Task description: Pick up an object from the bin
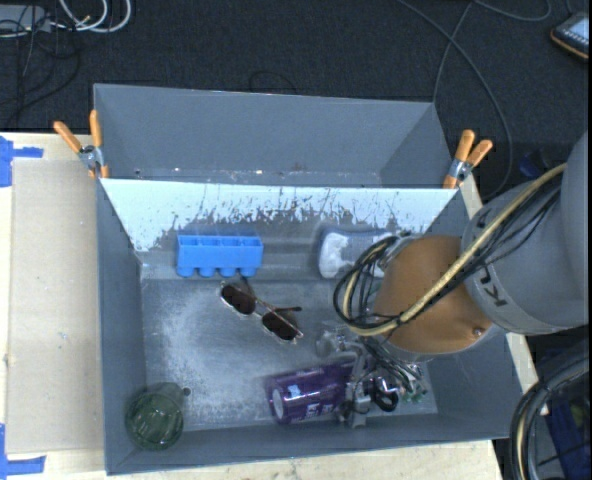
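Note:
My gripper (368, 380) is low in the bin's front right part, under the orange wrist cover. It sits at the right end of a purple can (304, 394) that lies on its side near the front wall. I cannot see whether it touches the can. A pair of dark sunglasses (263, 313) lies on the floor just left of and behind the gripper. A whitish object (334, 252) rests by the back wall, partly hidden by the arm's cables.
A blue moulded tray (219, 255) lies against the back wall at the left. A green glass cup (155, 416) stands in the front left corner. The arm and its cables cover the bin's right side.

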`<action>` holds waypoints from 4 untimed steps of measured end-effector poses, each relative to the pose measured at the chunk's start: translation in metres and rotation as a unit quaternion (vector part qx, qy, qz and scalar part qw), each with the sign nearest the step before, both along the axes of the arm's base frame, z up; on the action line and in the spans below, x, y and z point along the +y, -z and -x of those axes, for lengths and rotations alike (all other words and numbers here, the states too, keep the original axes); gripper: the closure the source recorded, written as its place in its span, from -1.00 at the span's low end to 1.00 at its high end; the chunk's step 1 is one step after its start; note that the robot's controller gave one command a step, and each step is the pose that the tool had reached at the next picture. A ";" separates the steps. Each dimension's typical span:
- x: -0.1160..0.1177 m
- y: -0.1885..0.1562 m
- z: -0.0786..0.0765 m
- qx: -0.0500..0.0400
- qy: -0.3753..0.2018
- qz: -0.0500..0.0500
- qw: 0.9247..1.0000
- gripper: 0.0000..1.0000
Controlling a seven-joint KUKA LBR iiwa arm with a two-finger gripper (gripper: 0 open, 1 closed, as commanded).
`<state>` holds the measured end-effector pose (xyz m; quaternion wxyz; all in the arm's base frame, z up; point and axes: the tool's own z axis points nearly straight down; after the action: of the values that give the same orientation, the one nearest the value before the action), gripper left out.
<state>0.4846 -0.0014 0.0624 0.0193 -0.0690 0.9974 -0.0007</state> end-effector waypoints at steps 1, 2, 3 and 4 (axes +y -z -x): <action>0.000 -0.004 0.001 0.004 0.001 0.000 1.000 1.00; 0.000 -0.004 0.001 0.004 0.001 0.000 1.000 1.00; 0.000 -0.025 0.005 0.010 0.000 0.000 1.000 1.00; 0.000 -0.056 0.002 0.004 0.000 0.000 1.000 1.00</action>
<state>0.4830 -0.0010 0.1188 0.0152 -0.0688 0.9975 -0.0006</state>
